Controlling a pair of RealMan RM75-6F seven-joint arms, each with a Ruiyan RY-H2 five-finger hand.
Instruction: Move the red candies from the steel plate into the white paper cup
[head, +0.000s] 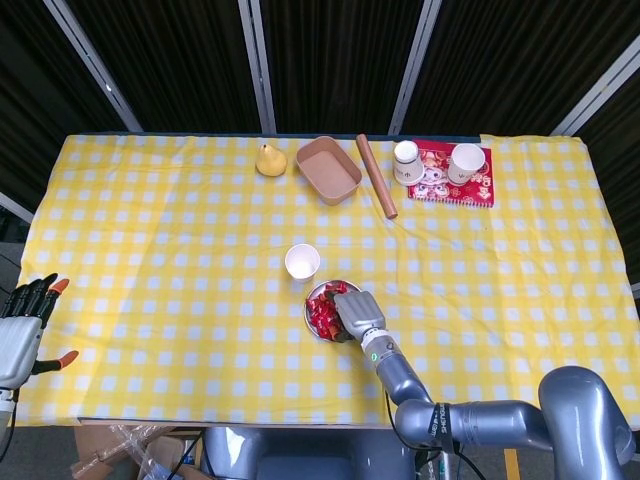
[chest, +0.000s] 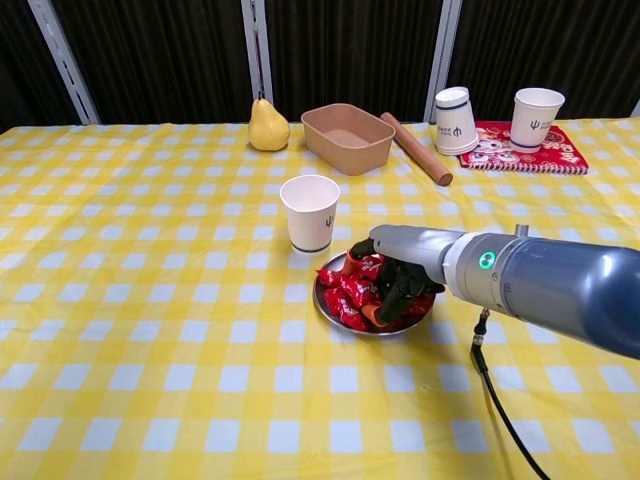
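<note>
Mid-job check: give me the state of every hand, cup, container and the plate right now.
right hand: fingers curled down into the red candies
left hand: idle at table edge, holding nothing
steel plate: loaded with candies
white paper cup: upright, contents not visible
brown tray: upright, empty
cup on red mat: upright
other cup: upside down

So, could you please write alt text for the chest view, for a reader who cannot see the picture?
The right robot hand reaches down into a steel plate of red candies on a yellow checked table, fingers curled among them. A white paper cup stands upright just behind the plate. At the far edge are a pear, a brown tray and a rolling pin.
</note>
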